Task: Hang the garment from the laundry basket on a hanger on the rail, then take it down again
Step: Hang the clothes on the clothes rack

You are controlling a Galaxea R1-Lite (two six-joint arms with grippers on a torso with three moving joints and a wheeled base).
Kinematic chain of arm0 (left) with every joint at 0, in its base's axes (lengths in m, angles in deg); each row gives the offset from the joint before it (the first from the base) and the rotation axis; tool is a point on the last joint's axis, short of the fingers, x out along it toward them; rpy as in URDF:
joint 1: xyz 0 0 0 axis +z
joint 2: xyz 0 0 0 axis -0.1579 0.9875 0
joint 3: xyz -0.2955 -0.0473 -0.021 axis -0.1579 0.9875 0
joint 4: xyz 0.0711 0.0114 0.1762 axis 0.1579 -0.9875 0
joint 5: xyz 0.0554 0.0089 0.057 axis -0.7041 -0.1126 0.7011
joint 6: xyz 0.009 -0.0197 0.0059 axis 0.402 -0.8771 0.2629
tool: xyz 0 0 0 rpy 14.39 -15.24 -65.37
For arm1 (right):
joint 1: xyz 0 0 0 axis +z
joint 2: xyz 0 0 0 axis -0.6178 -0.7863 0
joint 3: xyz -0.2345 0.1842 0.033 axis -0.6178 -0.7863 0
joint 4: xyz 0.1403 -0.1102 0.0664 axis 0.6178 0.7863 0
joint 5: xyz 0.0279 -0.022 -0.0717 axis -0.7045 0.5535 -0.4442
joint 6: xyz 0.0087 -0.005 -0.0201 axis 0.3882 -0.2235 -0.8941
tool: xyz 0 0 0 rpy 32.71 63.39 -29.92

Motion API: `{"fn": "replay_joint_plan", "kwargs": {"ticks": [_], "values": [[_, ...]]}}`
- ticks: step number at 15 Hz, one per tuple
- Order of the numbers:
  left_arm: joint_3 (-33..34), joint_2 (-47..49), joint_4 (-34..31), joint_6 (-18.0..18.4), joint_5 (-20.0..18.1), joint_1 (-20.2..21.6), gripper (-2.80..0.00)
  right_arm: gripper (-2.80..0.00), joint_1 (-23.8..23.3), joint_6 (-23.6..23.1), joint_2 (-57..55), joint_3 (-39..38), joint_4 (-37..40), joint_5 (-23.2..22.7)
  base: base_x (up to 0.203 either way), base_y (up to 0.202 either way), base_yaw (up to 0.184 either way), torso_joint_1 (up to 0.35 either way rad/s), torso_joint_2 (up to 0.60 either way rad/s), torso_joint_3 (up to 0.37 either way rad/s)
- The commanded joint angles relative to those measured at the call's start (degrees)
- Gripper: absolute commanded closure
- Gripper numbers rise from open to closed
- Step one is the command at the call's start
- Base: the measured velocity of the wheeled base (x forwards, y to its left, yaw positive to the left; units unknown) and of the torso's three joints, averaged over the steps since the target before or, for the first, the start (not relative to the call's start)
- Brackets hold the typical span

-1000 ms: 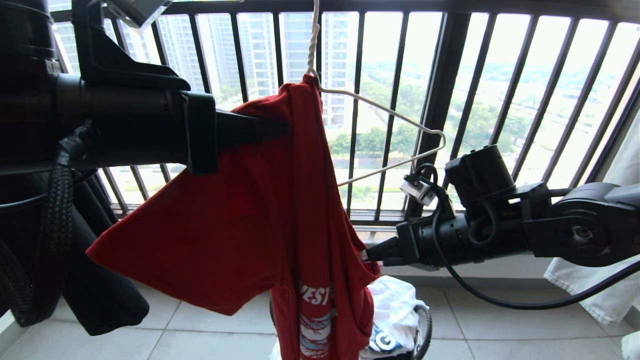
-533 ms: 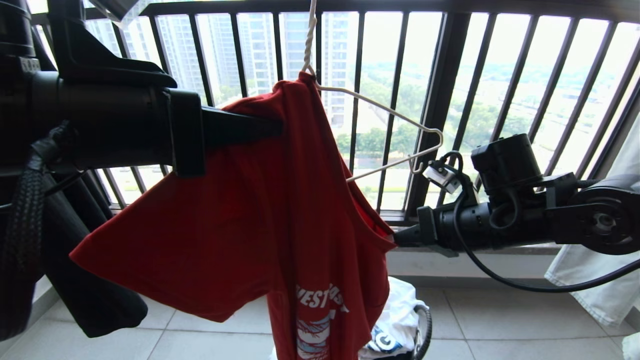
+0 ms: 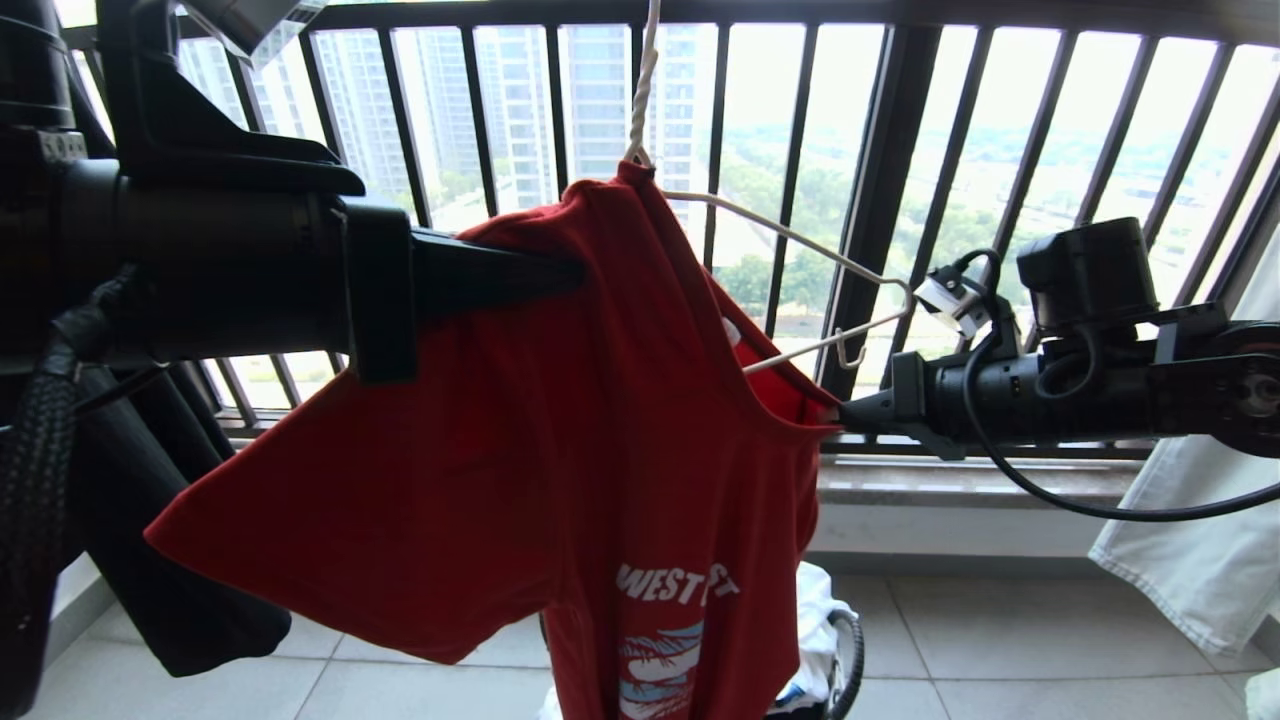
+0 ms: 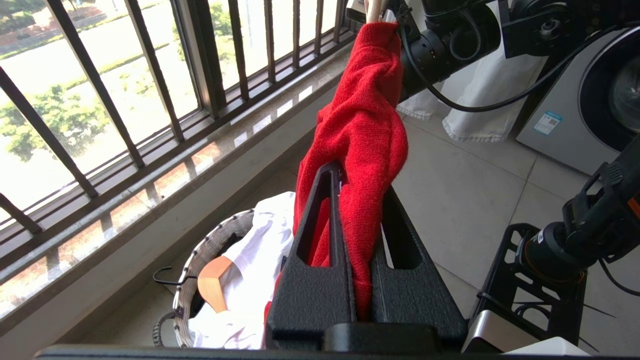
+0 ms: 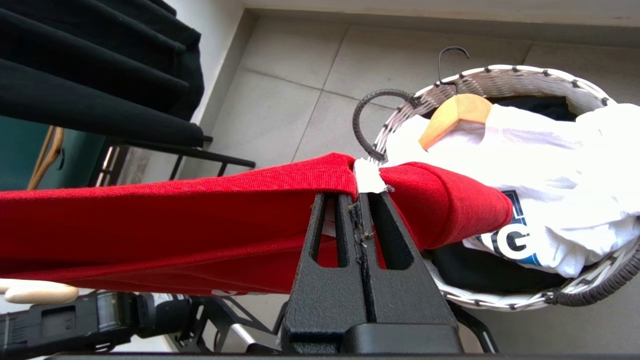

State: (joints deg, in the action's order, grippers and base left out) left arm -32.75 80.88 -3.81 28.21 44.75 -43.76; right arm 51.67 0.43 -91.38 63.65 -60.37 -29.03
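Red garment (image 3: 560, 480) hangs lengthwise downward, neck uppermost, pinched by left claw (image 3: 570, 272) and right claw (image 3: 838, 415).

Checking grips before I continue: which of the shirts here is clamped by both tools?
The red T-shirt, half on the wire hanger; the white shirt lies untouched in the basket.

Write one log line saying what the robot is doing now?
left gripper: shut on red T-shirt | right gripper: shut on its neckline | wire hanger: one arm bare | laundry basket: below
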Motion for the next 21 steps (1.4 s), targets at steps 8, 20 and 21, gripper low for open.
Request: {"fn": "replay_joint_plan", "kwargs": {"ticks": [8, 20, 21], "values": [[0.02, 1.48, 0.03, 0.27, -0.12, -0.13, 0.0, 0.0, -5.46, -0.04, 0.3, 10.1, 13.13, -0.1, 0.0, 0.0, 0.0, 0.0, 0.0, 0.0], [0.81, 2.56, 0.08, 2.51, -0.03, -1.39, 0.0, 0.0, -5.8, -0.1, -4.12, 38.39, 48.51, 1.32, 0.0, 0.0, 0.0, 0.0, 0.0, 0.0], [0.89, 2.75, 0.08, 2.72, -0.03, -1.44, 0.0, 0.0, -6.04, -0.11, -4.68, 39.82, 50.03, 1.36, 0.0, 0.0, 0.0, 0.0, 0.0, 0.0]]}}
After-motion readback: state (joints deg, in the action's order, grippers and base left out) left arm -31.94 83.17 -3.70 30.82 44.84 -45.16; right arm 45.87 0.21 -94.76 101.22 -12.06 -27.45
